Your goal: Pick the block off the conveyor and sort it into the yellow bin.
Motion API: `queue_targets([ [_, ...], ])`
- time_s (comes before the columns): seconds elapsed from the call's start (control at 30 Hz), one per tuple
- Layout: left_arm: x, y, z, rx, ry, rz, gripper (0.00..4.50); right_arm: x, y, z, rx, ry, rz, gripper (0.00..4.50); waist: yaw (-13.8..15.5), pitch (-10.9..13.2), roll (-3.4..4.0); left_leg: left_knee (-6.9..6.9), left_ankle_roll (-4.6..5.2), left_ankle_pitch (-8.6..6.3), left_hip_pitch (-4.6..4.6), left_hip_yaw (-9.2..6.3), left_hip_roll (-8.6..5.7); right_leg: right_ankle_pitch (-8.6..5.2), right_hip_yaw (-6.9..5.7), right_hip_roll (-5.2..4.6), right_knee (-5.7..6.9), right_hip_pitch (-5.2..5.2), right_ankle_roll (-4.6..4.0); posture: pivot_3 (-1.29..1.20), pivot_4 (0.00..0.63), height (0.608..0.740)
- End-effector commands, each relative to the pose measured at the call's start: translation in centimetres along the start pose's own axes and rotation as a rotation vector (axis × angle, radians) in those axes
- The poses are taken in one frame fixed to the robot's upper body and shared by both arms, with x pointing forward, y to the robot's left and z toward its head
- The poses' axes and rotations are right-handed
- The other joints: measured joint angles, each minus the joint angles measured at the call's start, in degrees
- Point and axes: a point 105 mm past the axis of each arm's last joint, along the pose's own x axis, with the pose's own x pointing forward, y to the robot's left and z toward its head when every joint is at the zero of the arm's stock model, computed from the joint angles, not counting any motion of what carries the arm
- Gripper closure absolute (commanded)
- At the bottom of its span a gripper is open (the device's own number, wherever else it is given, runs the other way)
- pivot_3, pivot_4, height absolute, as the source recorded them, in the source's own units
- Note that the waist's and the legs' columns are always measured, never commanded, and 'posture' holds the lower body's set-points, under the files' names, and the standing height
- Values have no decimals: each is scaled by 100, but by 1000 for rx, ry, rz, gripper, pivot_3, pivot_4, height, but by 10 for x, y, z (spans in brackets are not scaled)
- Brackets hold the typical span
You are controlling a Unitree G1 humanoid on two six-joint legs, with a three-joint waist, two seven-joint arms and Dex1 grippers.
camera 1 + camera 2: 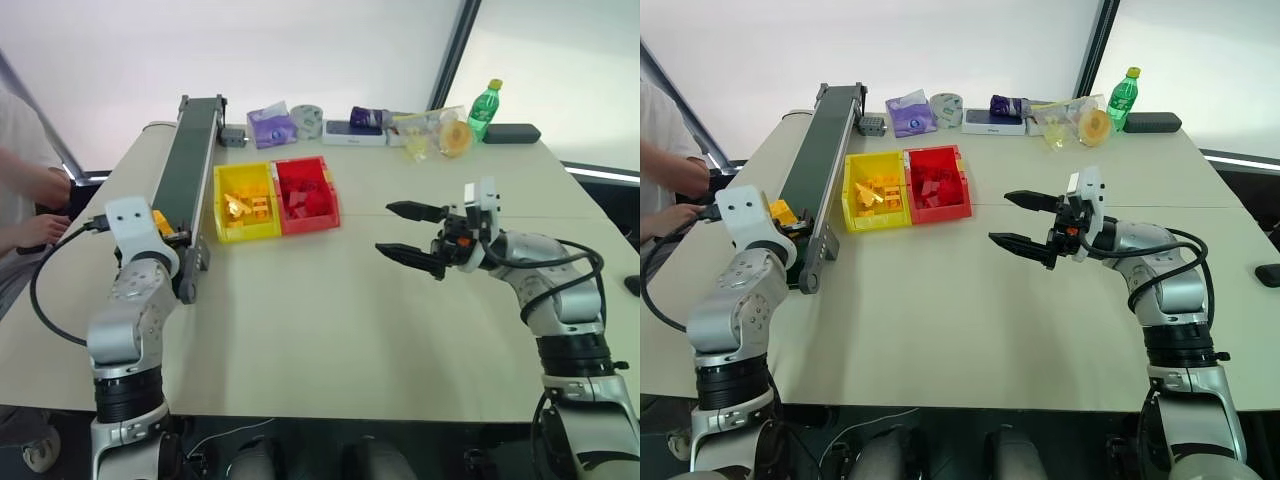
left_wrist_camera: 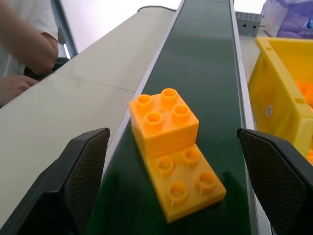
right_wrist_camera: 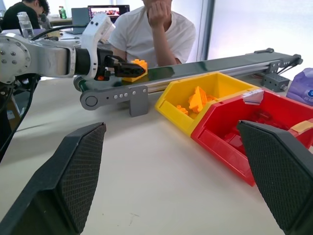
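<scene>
Your left gripper (image 2: 173, 181) is at the near end of the conveyor (image 1: 190, 160), its jaws spread wide with one finger (image 2: 80, 171) on either side of the block (image 2: 171, 154); neither pad touches it. The block, a yellow-orange brick with a smaller studded piece stacked on its far half, lies on the green belt at that near end, nearer the belt's left rail. Just right of the conveyor sits the yellow bin (image 1: 222, 208), already holding yellow pieces, with the red bin (image 1: 325, 190) touching its right side. Your right gripper (image 1: 412, 234) hangs above the bare table (image 1: 320, 330), well right of the bins, pointing left, jaws wide apart and empty. A person's hands (image 1: 35, 230) rest at the table's left edge.
</scene>
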Motion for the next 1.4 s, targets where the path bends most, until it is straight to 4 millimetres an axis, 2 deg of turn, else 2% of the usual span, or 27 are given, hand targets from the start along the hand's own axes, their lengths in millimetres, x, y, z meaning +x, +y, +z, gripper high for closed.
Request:
queue_targets([
  [0.03,-2,-1,4,2,-14,15,1487,-2,2,14,-57,-27,2,0,0,0,-1,0,0,0,0,0,1,0,0,-1,0,0,0,0,150,740],
  [0.13,-3,-3,1,-41,-2,6,2978,-2,2,14,-58,-27,1,0,-1,0,-1,0,0,0,0,0,0,0,0,-1,0,0,0,0,150,740],
  [0.17,-3,-3,3,-42,-8,5,3208,-2,2,14,-59,-27,1,0,2,0,0,0,-1,0,0,0,1,0,0,-2,0,0,0,0,150,740],
  [0.3,-4,-5,29,-41,-106,-17,3158,-1,1,14,-64,-28,-1,0,4,0,-1,0,-1,1,0,-1,0,0,0,-2,0,1,0,0,150,740],
  [0.37,-5,-13,40,-57,-148,-65,3158,-1,1,13,-65,-28,-2,0,7,0,-1,0,-1,1,0,-1,0,0,-1,0,0,1,0,0,150,740],
  [0.57,4,-58,68,-109,-215,-306,3158,4,1,14,-63,-44,3,0,16,0,-1,0,-3,2,0,0,-1,0,-2,3,0,1,0,0,150,740],
  [0.67,16,-82,71,-85,-207,-395,3158,7,1,14,-63,-51,3,0,9,0,-1,2,-3,2,0,0,-5,0,-4,4,0,2,1,0,150,740],
  [0.77,36,-106,61,50,-182,-451,3158,9,-1,15,-72,-60,-11,0,11,1,0,2,-4,3,0,1,-18,0,-6,7,0,1,1,0,150,740],
  [0.83,44,-117,62,20,-181,-490,3158,10,-1,16,-75,-65,-18,0,8,1,-1,0,-4,3,0,1,-25,0,-8,5,0,-1,1,0,150,740],
  [0.9,50,-134,66,59,-190,-537,3158,9,0,18,-82,-69,-28,0,-5,2,-2,-1,-3,3,-2,5,-26,0,-8,3,-1,-6,2,0,150,740],
  [1.0,60,-141,58,105,-161,-538,3158,6,0,18,-91,-64,-46,0,3,2,-3,-3,-3,3,-9,6,-28,-1,-9,4,-1,-14,3,0,150,740],
  [1.07,65,-140,54,98,-150,-512,2132,5,0,18,-93,-64,-54,0,-10,2,-3,-4,-3,3,-9,7,-31,-3,-8,1,-1,-15,6,0,150,740],
  [1.1,66,-141,57,81,-162,-519,1793,4,1,17,-93,-61,-58,0,-14,2,-2,-5,-3,3,-9,7,-31,-3,-8,1,-1,-15,6,0,150,740],
  [1.2,64,-144,65,67,-194,-547,366,0,1,16,-95,-54,-68,0,-6,2,-3,-6,-3,3,-9,7,-30,-4,-7,1,-1,-17,7,0,150,740],
  [1.23,65,-141,68,70,-200,-531,44,-1,1,16,-95,-53,-70,0,-5,3,-3,-4,-3,3,-10,7,-30,-3,-8,1,-1,-17,7,0,150,740],
  [1.3,66,-135,73,97,-235,-502,44,-1,0,16,-95,-52,-71,0,-5,3,-3,-2,-3,3,-11,7,-31,-3,-8,0,-1,-17,7,0,150,740],
  [1.4,60,-126,84,37,-293,-506,44,-1,0,16,-94,-52,-71,0,-7,3,-3,-2,-3,3,-11,6,-31,-3,-7,0,0,-17,7,0,150,740],
])
